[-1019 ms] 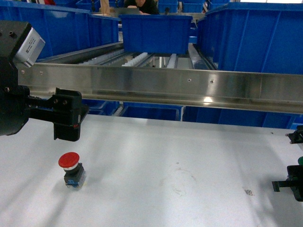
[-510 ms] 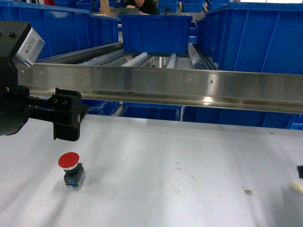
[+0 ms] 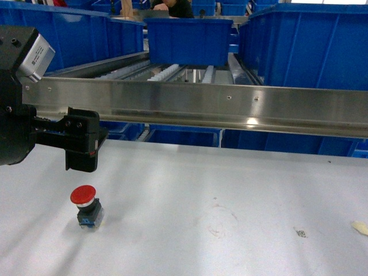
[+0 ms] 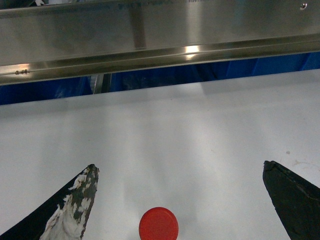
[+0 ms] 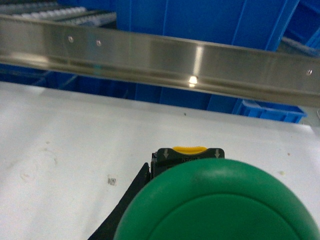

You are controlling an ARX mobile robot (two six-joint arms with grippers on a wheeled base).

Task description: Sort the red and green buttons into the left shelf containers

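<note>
Red button (image 3: pixel 84 196) sits upright near the worktop's (image 3: pixel 230 190) left edge: glossy mushroom cap, silver collar, black-and-blue block body. Left gripper (image 4: pixel 181 200) hangs over it, jaws spread wide, nothing held; one finger (image 4: pixel 75 210) is flecked white. Green button (image 5: pixel 220 200) fills the right wrist view, smooth domed cap; that gripper clamps it. Blue plastic bins (image 3: pixel 190 39) sit behind the brushed-steel rail (image 3: pixel 201 103).
</note>
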